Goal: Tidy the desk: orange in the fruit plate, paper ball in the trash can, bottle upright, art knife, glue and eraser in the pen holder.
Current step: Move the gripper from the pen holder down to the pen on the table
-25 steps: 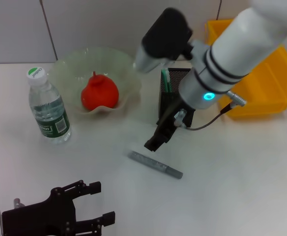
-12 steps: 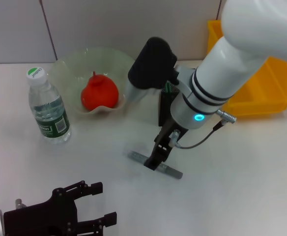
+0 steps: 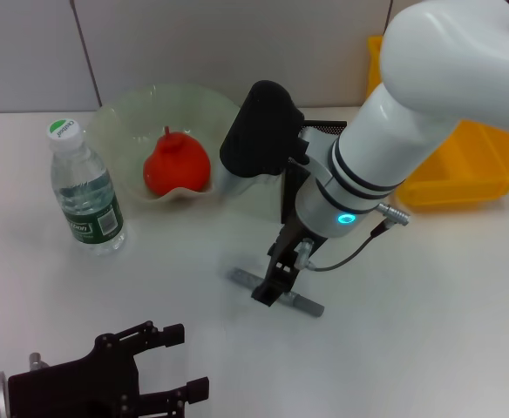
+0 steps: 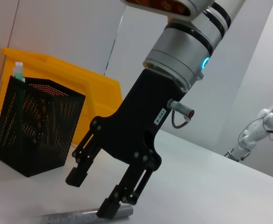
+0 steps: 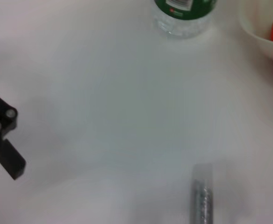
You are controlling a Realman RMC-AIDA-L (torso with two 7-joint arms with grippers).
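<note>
The right arm reaches in from the upper right of the head view, its white forearm angled steeply down toward the middle of the frame, and the right gripper (image 3: 270,287) hangs over the grey art knife (image 3: 276,292), which lies flat on the white table (image 3: 429,313) just below centre. In the left wrist view this gripper (image 4: 93,196) has its jaws spread apart, one fingertip in front of the knife (image 4: 85,216) and the other raised clear of the surface, so nothing is clamped. The left gripper (image 3: 185,361) sits low in the lower left corner of the head view, fingers parted and holding nothing, well apart from the knife. The tabletop is plain white, backed by a pale grey panelled wall along the top of the frame. At upper left centre the pale-green fruit plate (image 3: 115,122) holds the orange (image 3: 177,164), resting inside it. The bottle (image 3: 84,192) stands upright at the left, just beside the plate. Behind the right wrist, the black mesh pen holder (image 3: 289,187) stands mostly hidden; in the left wrist view a green-and-white item sticks up from one corner of it (image 4: 33,130). The yellow trash can (image 3: 464,170) sits at the upper right; its contents cannot be seen.
</note>
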